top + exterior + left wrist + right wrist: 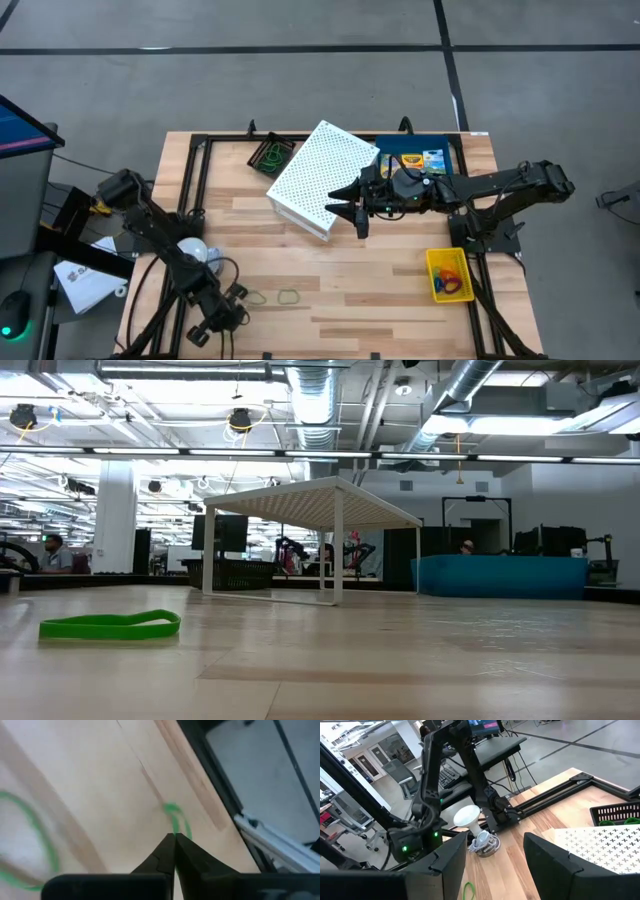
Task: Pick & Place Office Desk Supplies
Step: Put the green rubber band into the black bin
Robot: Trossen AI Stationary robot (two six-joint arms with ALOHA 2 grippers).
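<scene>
Left gripper (pixel 175 836) low at near table edge (pixel 330 352), fingers pressed together on a rubber band. Thin green rubber-band loop (pixel 176 820) held at tips, long axis running away from them. Right gripper (pixel 350 207) parted beside white perforated shelf (pixel 322 178).

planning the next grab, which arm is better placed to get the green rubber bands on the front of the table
Left. The left gripper sits low at the table's front edge, jaws shut, right beside the green rubber bands. The right gripper hangs open farther back, by the white perforated stand.
</scene>
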